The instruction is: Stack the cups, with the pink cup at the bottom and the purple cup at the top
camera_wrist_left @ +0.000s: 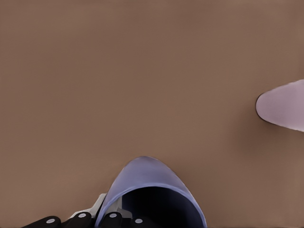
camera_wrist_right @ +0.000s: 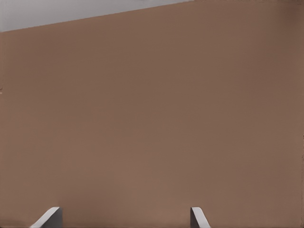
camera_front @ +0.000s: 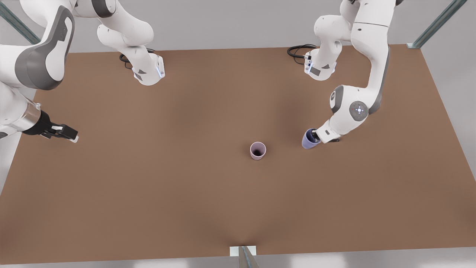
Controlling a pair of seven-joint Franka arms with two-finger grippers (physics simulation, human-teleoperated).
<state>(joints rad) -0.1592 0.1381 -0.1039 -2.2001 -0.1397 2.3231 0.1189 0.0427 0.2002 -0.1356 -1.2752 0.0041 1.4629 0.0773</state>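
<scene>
A: Status check, front view's left to right. Far left, about 9 o'clock on the brown table (camera_front: 148,193): right gripper (camera_front: 70,134), fingers spread wide in its wrist view, nothing between them, waiting over bare tabletop.

B: Noted. Centre?

A: Just right of centre: pink cup (camera_front: 257,150), upright, mouth up, standing free on the table. Inside dark, apparently empty. Untouched by either gripper.

B: And at 3 o'clock of it?

A: Purple cup (camera_front: 308,139), near the pink cup but apart from it. Held by the left gripper (camera_front: 317,136), fingers closed on the rim, one seemingly inside the mouth, one outside. Cup about upright, base down. Lifted or still touching the table: cannot tell. In the left wrist view, purple cup (camera_wrist_left: 151,194) close in front of the fingers (camera_wrist_left: 111,219), interior dark, nothing visible in it; pink cup (camera_wrist_left: 283,110) farther off at the edge.

B: Progress?

A: Grasp done, judged roughly a third along. Stack not yet made. Remaining: carry purple over pink, keep it upright, lower into the pink mouth, release.

B: Risk?

A: Rim pinch: likely to catch the pink rim and tip it unless kept upright.
</scene>
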